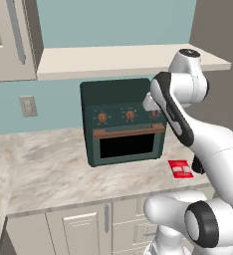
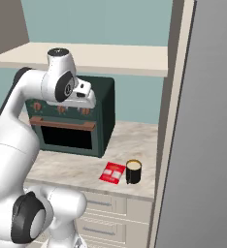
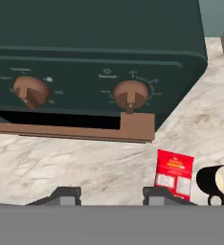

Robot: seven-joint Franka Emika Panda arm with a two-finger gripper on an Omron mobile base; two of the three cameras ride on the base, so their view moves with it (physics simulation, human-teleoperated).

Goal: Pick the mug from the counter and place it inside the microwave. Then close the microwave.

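The wall (image 1: 63, 102) behind the worktop is painted a flat teal-blue, with a pale double outlet plate (image 1: 28, 106) set into it at the left. A cream shelf (image 1: 118, 60) runs across above, and a cream upper cabinet (image 1: 9, 40) with a grey bar handle hangs at the far left. A tall grey panel (image 2: 207, 145) rises at the right edge

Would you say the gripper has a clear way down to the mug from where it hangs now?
Probably yes: the mug stands alone on the counter, beside a red packet, with nothing over it and the gripper open off to one side.
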